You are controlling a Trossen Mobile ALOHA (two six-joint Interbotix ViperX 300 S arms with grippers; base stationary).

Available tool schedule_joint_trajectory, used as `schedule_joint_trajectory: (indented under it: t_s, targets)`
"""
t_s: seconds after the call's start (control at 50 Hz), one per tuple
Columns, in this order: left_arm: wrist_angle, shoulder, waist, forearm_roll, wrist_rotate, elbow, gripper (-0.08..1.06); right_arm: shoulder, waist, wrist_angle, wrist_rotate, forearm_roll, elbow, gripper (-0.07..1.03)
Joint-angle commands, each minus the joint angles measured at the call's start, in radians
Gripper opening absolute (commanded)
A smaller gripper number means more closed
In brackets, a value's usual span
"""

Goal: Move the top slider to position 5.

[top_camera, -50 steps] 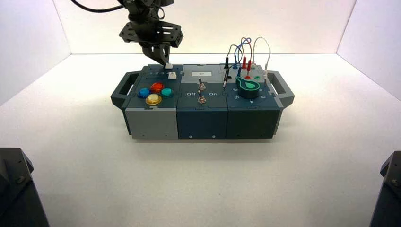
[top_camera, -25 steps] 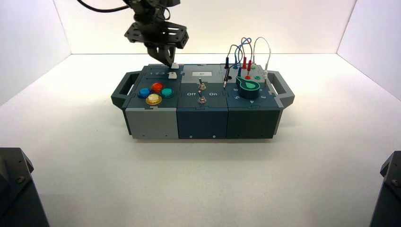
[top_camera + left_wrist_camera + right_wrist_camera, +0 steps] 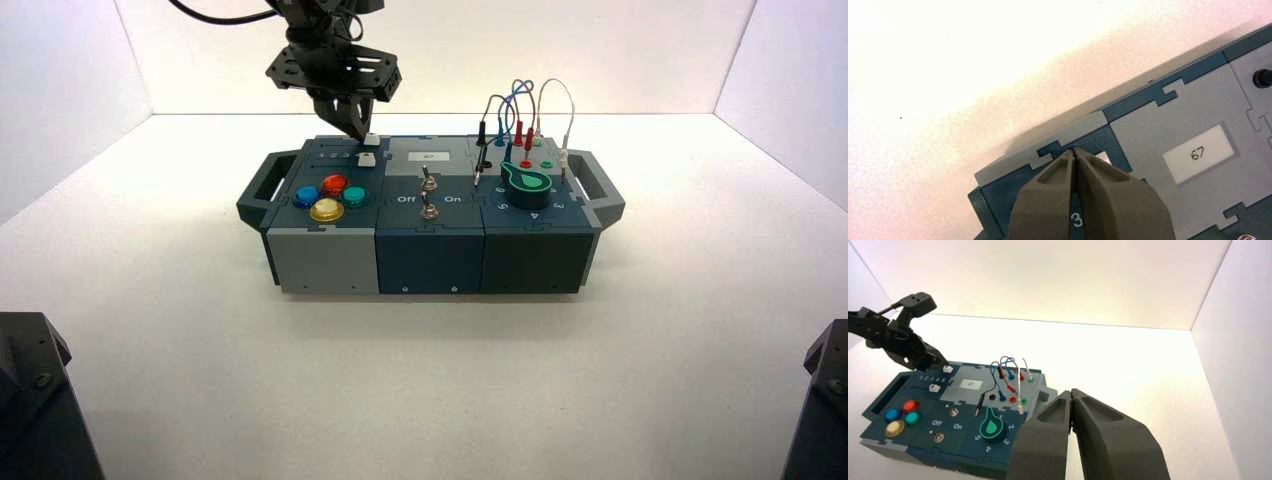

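The top slider's small white knob [image 3: 372,139] sits at the right end of its dark track on the box's back left. My left gripper [image 3: 358,132] is shut, and its tips stand against the knob's left side. In the left wrist view the shut gripper [image 3: 1074,153] hides most of the knob [image 3: 1104,157], and a printed 3 shows below the tips. In the right wrist view the knob [image 3: 948,368] stands by the 5 end of the 1 2 3 4 5 scale. My right gripper [image 3: 1071,393] is shut and empty, off to the box's right.
The twin white knob [image 3: 366,158] lies just in front. The box [image 3: 325,260] also bears coloured round buttons [image 3: 326,196], two toggle switches [image 3: 428,195], a green knob [image 3: 524,180] and plugged wires [image 3: 520,110]. A small display [image 3: 1199,153] reads 67.
My left gripper has slid right along the top track, pushing the white knob right with it. The right arm has not moved.
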Motion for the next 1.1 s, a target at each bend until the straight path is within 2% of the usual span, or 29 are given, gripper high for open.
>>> schedule_joint_trajectory:
  t_s: [0.02,0.34,0.62,1.1]
  targets:
    - [0.014,-0.02,-0.031,-0.002,0.002,0.008,-0.03,0.021,-0.003,-0.009,0.002,0.0,-0.017,-0.02]
    - [0.044,-0.048,-0.026,0.002,0.002,0.041,-0.03,0.041,-0.003,-0.002,0.002,0.0,-0.021,-0.02]
    - [0.069,-0.144,-0.031,0.002,0.002,0.115,-0.03,0.046,-0.003,0.003,0.006,-0.003,-0.021,-0.02]
    - [0.078,-0.193,-0.031,0.002,0.002,0.092,-0.03,0.048,-0.003,0.003,0.006,-0.003,-0.021,-0.02]
